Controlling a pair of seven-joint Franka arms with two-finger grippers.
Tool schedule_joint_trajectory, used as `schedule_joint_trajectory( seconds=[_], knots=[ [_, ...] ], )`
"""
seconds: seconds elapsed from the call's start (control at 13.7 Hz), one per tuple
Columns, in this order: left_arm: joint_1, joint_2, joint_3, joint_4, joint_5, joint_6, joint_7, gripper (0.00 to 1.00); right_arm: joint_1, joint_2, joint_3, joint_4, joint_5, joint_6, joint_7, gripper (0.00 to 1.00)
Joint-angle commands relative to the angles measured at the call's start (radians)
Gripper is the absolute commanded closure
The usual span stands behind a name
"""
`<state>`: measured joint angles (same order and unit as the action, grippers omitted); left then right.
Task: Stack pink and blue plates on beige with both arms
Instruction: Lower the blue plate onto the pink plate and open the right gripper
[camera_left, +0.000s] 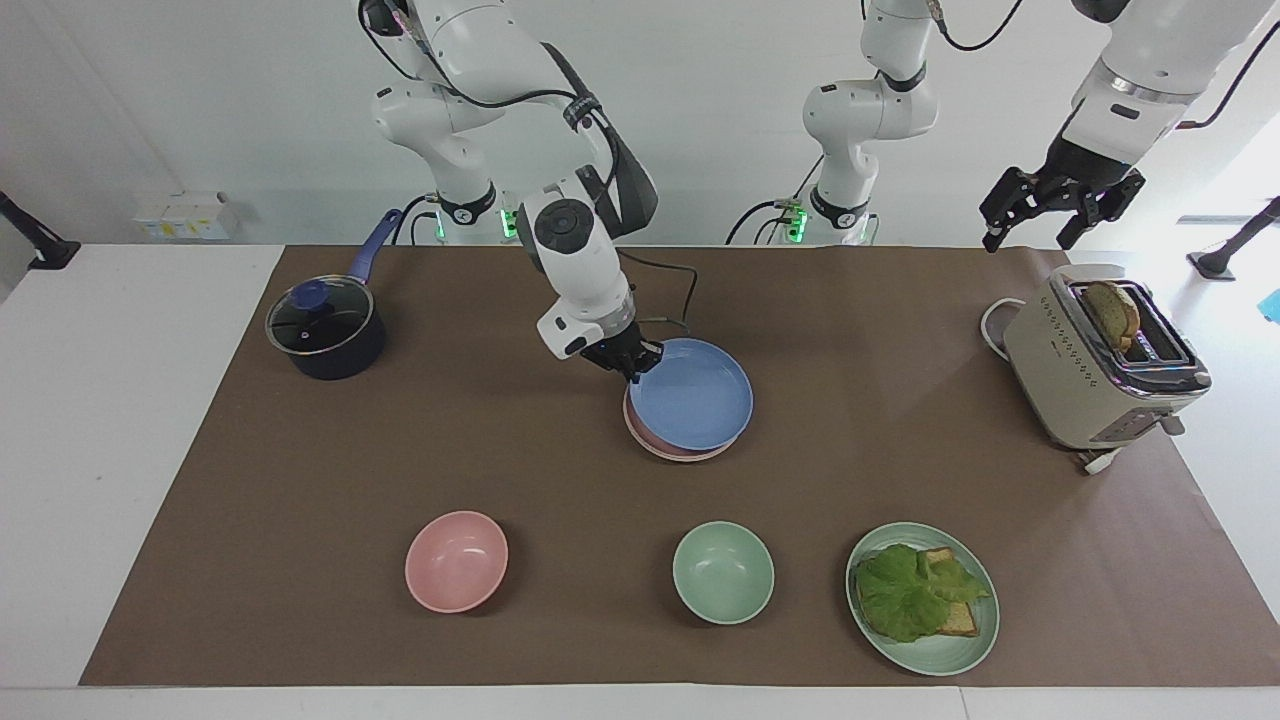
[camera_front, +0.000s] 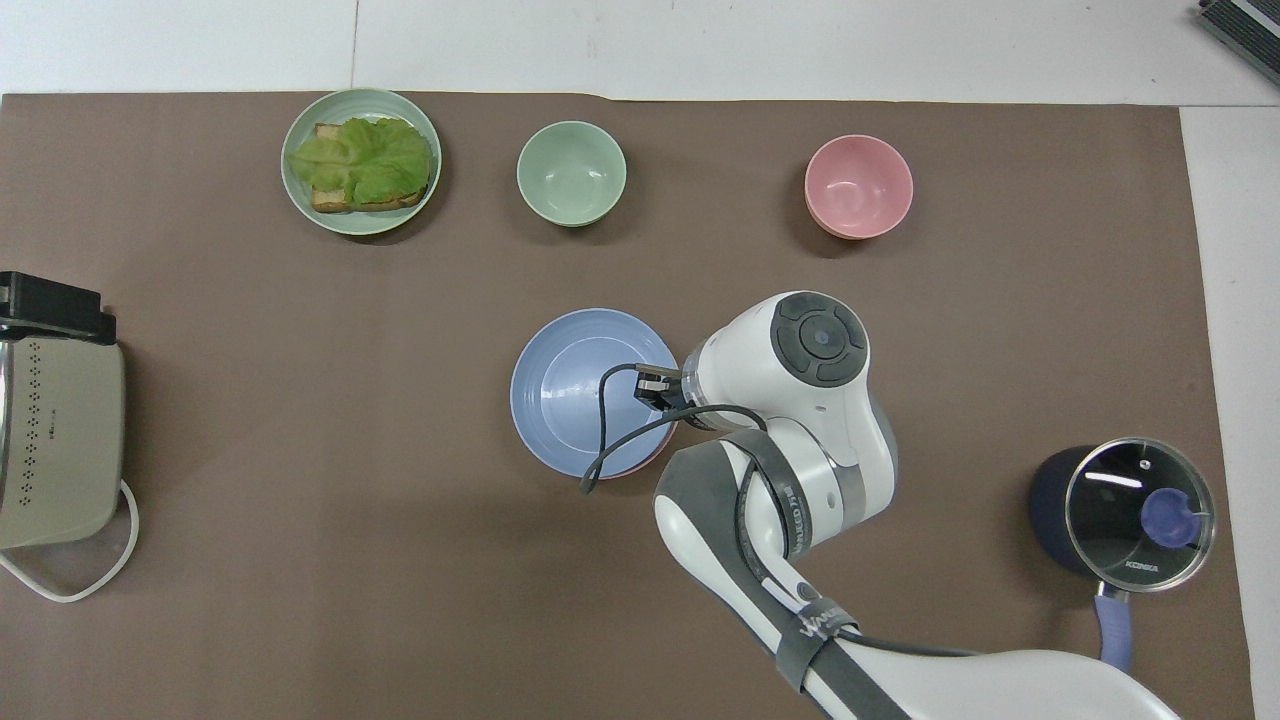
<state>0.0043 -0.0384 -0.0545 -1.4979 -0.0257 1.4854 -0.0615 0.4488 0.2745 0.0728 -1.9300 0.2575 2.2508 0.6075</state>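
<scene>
A: What stands nearest the robots?

B: A dark saucepan (camera_front: 1075, 510) with a glass lid sits toward the right arm's end of the counter (camera_left: 180, 430); the lid reads "KONKA". At the left arm's end a beige toaster (camera_left: 1095, 360) holds a slice of bread. The left gripper (camera_left: 1058, 212) hangs over the counter's edge near the toaster, waiting, its jaws released and spread.

A: And the plates?

B: At the middle of the brown mat (camera_front: 300, 450), the blue plate (camera_left: 692, 393) hangs just above the pink plate (camera_left: 668, 446), of which only a crescent of rim shows. I cannot make out a beige plate under them. The right gripper (camera_left: 632, 364) has its jaws clenched on the blue plate's rim, on the edge nearer the robots. A band on that arm carries writing too small to read.

A: Farther out?

B: A pink bowl (camera_left: 456, 561), a green bowl (camera_left: 723, 572) and a green plate (camera_left: 935, 655) with lettuce on bread stand in a row near the mat's edge. Bare mat surrounds the plates on every side.
</scene>
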Motion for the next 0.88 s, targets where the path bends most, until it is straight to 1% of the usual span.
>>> schedule_joint_trajectory(
  seconds=[0.0,0.07,0.22,0.29,0.37,0.44,0.59,0.73,0.81],
  knots=[
    [0.013,-0.009,-0.010,-0.010,0.013,-0.007,0.011,0.00,-0.001,0.015,-0.002,-0.015,0.028,0.042,-0.026,1.00],
    [0.013,-0.009,-0.010,-0.010,0.013,-0.007,0.011,0.00,-0.001,0.015,-0.001,-0.018,0.026,0.050,-0.026,1.00],
    [0.013,-0.009,-0.010,-0.010,0.013,-0.007,0.011,0.00,-0.007,0.015,-0.002,-0.021,0.028,0.050,-0.029,0.80],
    [0.013,-0.009,-0.010,-0.010,0.013,-0.007,0.011,0.00,-0.013,0.015,-0.002,-0.021,0.028,0.050,-0.041,0.56],
    [0.013,-0.009,-0.010,-0.010,0.013,-0.007,0.011,0.00,-0.013,0.017,-0.002,-0.021,0.026,0.049,-0.055,0.22],
    [0.013,-0.008,-0.010,-0.010,0.013,-0.007,0.011,0.00,-0.013,0.022,-0.004,-0.017,0.014,0.049,-0.058,0.00],
    [0.013,-0.009,-0.010,-0.010,0.013,-0.007,0.011,0.00,-0.009,0.020,-0.004,-0.006,-0.033,0.050,-0.057,0.00],
    [0.013,-0.009,-0.010,-0.010,0.013,-0.007,0.011,0.00,-0.016,0.005,-0.007,0.003,-0.142,0.041,-0.061,0.00],
    [0.013,-0.009,-0.010,-0.010,0.013,-0.007,0.011,0.00,-0.024,-0.017,-0.011,0.005,-0.185,0.036,-0.061,0.00]
  ],
)
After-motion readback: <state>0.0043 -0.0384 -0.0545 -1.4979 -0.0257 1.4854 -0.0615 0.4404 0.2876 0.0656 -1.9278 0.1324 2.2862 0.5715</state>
